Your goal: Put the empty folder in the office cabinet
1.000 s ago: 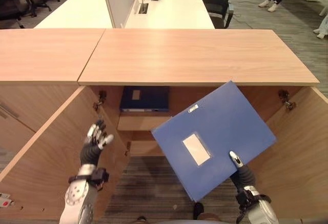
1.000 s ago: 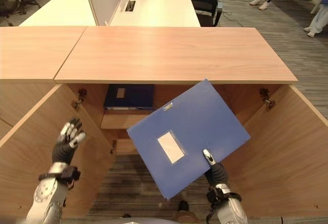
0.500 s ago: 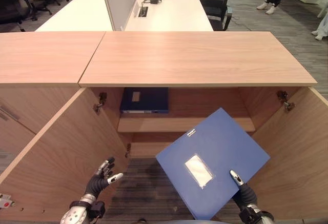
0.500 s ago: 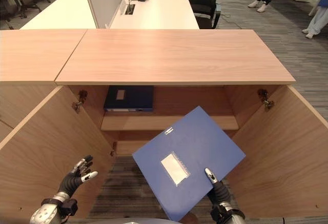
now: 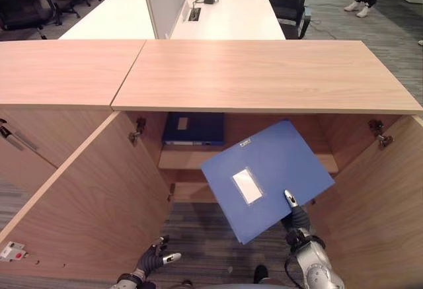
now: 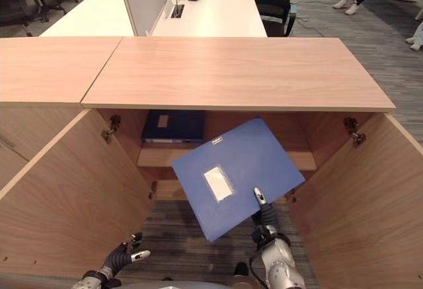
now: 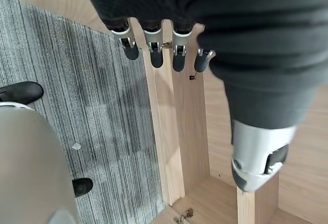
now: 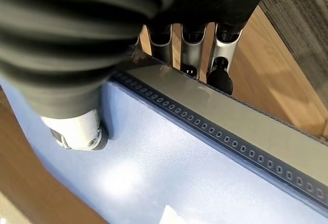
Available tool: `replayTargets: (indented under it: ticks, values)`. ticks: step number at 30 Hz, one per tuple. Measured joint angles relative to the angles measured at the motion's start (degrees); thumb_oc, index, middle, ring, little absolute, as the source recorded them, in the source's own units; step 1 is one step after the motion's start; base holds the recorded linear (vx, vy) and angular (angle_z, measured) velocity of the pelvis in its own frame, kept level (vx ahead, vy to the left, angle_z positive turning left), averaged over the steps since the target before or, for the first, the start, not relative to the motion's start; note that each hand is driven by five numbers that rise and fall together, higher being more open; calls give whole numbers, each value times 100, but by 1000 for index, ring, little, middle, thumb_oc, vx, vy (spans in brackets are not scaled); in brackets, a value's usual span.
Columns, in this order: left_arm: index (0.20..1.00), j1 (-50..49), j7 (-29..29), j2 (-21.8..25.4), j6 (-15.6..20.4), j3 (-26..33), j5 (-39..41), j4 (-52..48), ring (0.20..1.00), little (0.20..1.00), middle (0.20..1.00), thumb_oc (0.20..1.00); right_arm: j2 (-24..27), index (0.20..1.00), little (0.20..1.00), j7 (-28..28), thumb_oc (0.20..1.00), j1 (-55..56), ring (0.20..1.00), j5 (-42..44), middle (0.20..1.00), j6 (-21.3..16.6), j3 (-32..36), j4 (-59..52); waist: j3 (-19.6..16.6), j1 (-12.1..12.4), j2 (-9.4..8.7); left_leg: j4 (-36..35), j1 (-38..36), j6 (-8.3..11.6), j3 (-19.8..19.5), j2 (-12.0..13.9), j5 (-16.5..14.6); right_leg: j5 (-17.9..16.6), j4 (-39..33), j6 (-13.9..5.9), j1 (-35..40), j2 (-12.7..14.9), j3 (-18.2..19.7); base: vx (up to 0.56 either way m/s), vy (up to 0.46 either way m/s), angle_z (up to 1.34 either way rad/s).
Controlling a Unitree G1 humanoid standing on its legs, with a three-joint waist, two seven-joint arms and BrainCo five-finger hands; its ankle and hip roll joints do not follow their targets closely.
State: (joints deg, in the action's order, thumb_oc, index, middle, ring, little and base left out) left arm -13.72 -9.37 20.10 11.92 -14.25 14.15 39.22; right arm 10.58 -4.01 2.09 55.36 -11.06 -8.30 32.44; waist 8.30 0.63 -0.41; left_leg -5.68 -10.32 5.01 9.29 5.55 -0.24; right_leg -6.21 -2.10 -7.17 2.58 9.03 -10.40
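Blue folder [image 5: 268,177] sat pinched in your right hand [image 6: 264,215], thumb on its face, fingers behind, held tilted before the open cabinet [image 5: 264,77] to slide in. Left hand [image 6: 122,256] hung low, fingers relaxed.

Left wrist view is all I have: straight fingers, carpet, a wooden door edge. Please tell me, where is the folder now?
Observer: The right hand pinches the blue folder at the middle of its lower-right edge, in front of the open cabinet.
Operator: Is the shelf inside free?
Observer: A dark blue folder already lies on the left part of the upper shelf.
Operator: How does the hand grip it?
Observer: In the right wrist view the thumb lies on the cover and the fingers curl behind the edge.
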Motion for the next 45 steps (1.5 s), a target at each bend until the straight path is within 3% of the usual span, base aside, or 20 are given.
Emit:
replayTargets:
  ticks: [3, 5, 7, 8, 10, 13, 15, 17, 18, 19, 20, 21, 23, 25, 32, 34, 37, 39, 42, 45]
  values:
    - [1000, 173, -5, 38, -10, -152, -7, 102, 1000, 1000, 1000, 1000, -18, 200, 200, 183, 200, -354, 200, 208, 200, -118, 57, 162, 85, 2, -23, 0, 5, -81, -10, -66, -16, 128, 414, -100, -191, 114, 20, 1, 56, 3]
    - [1000, 304, 3, 21, -3, -164, -103, 109, 1000, 1000, 1000, 1000, -38, 200, 200, 265, 200, -653, 200, 212, 200, -263, 236, 337, 269, 3, 99, 64, -14, -181, -58, -34, -70, 97, 1583, -232, -737, 169, 51, -24, -7, -2]
    - [1000, 339, 6, 28, 5, -163, -115, 116, 1000, 1000, 1000, 1000, -64, 200, 200, 411, 200, -950, 200, 290, 200, -295, 355, 440, 462, 39, 242, 240, 1, -278, 6, 80, -126, -294, 2513, -696, -1268, 219, 70, 110, -12, -16]
    - [1000, 347, 7, 32, 2, -165, -117, 131, 1000, 1000, 1000, 1000, -95, 200, 200, 447, 200, -1011, 200, 392, 200, -370, 426, 451, 525, 70, 294, 327, 1, -344, -8, 121, -176, -527, 2784, -762, -1422, 233, 92, 250, -10, 0]
    - [1000, 298, 15, 88, 3, -141, -117, 132, 1000, 1000, 1000, 1000, -142, 200, 200, 521, 200, -1027, 200, 501, 200, -445, 491, 444, 540, 165, 334, 321, -97, -380, -87, 127, -217, -262, 3243, -788, -1614, 350, 25, 280, -25, 21]
    - [1000, 247, 16, 154, -12, -143, -115, 217, 1000, 1000, 1000, 1000, -185, 200, 200, 553, 200, -1138, 200, 610, 200, -496, 680, 404, 488, 180, 225, 211, -87, -379, -339, -4, -231, 123, 2201, -736, -1488, 521, 27, 224, -92, 41]
    - [1000, 285, 13, 140, -14, -130, -105, 268, 1000, 1000, 1000, 1000, -185, 200, 200, 633, 200, -1211, 200, 672, 200, -613, 903, 402, 467, 147, 185, 173, -86, -397, -552, -48, -211, 95, 721, -762, -1267, 550, 248, 192, -111, 58]
    - [1000, 251, 13, 216, -10, -112, -99, 332, 1000, 1000, 1000, 1000, -221, 200, 200, 689, 200, -1114, 200, 866, 200, -726, 1052, 561, 408, 103, 81, -1, -277, -237, -868, -33, -295, 120, 100, -745, -986, 591, 511, 249, -164, 84]
    - [1000, 236, 24, 235, -13, -82, -95, 383, 1000, 1000, 1000, 1000, -206, 200, 200, 723, 200, -1105, 200, 894, 200, -728, 1153, 711, 345, 99, 3, -5, -332, -83, -1020, 19, -374, -41, -30, -554, -762, 530, 766, 236, -172, 99]
    - [1000, 279, 26, 120, -27, -102, -95, 403, 1000, 1000, 1000, 1000, -102, 200, 200, 763, 200, -1098, 200, 903, 200, -730, 1378, 825, 308, 37, 220, -5, -362, -86, -1251, 271, -435, -245, 9, -490, -596, 241, 916, 164, -155, 110]
    - [1000, 254, 14, 0, -2, -123, -94, 357, 1000, 1000, 1000, 1000, 40, 200, 200, 841, 200, -1063, 200, 999, 200, -739, 1561, 840, 259, -34, 366, 1, -375, -57, -1397, 451, -414, -203, -15, -296, -456, -3, 972, 193, -165, 85]
    - [1000, 247, -5, -74, 13, -146, -95, 294, 1000, 1000, 1000, 1000, 153, 200, 200, 876, 200, -1091, 200, 1076, 200, -764, 1672, 840, 234, 27, 458, 0, -428, 49, -1428, 462, -339, -251, -40, -104, -418, -93, 940, 129, -126, 42]
    - [1000, 133, -12, -254, 24, -140, -82, 206, 1000, 1000, 1000, 1000, 479, 200, 200, 908, 200, -1174, 200, 1158, 200, -994, 1859, 811, 150, -41, 607, 72, -389, 142, -1264, 501, -73, -259, -123, 25, -276, -174, 716, 148, -195, 28]
    - [1000, 173, -16, -243, 26, -120, -12, 112, 1000, 1000, 1000, 1000, 663, 200, 200, 928, 200, -1242, 200, 1295, 200, -1138, 2036, 811, 132, -50, 616, 95, -316, 347, -1322, 575, 112, -220, -278, 52, -149, -249, 576, 135, -241, 32]
    - [1000, 297, -14, -186, -7, -109, 131, 133, 1000, 1000, 1000, 1000, 688, 200, 200, 1076, 200, -1387, 200, 1617, 200, -1348, 2319, 843, 61, -83, 613, 178, -22, 446, -1671, 814, 145, -57, -295, 135, -129, -408, 105, 56, -185, 33]
    - [1000, 253, -16, -181, -22, -123, 135, 147, 1000, 1000, 1000, 1000, 698, 200, 200, 1098, 200, -1544, 200, 1757, 200, -1349, 2337, 925, 7, 28, 718, 229, 69, 493, -1670, 912, 166, -4, -292, 190, -112, -493, -32, 81, -262, 46]
    - [1000, 400, -9, -135, -61, -157, 177, 373, 1000, 1000, 1000, 1000, 697, 200, 200, 1175, 200, -1644, 200, 1885, 200, -1387, 2553, 1148, -7, 182, 617, 1389, 724, 594, -1917, 787, 183, 83, -330, 311, 70, -455, -299, 60, -144, 47]
    - [1000, 274, -10, -165, -70, -160, 177, 403, 1000, 1000, 1000, 1000, 707, 200, 200, 1182, 200, -1654, 200, 1886, 200, -1397, 2558, 1146, -12, 182, 596, 1473, 731, 749, -1870, 801, 275, 109, -332, 346, 108, -458, -325, 35, -7, 18]
    - [1000, 218, -16, -175, -96, -276, 173, 402, 1000, 1000, 1000, 1000, 826, 200, 200, 1208, 200, -1656, 200, 1924, 200, -1469, 2564, 1163, -9, 148, 670, 1594, 808, 750, -1603, 768, 266, 117, -332, 359, 103, -419, -318, 20, 17, -1]
    - [1000, 280, 3, -178, -92, -351, 169, 419, 1000, 1000, 1000, 1000, 876, 200, 200, 1317, 200, -1655, 200, 2001, 200, -1524, 2593, 1162, -4, -23, 685, 887, 770, 334, -1527, 438, -148, 85, -331, 313, -158, -346, -257, 97, 48, -8]
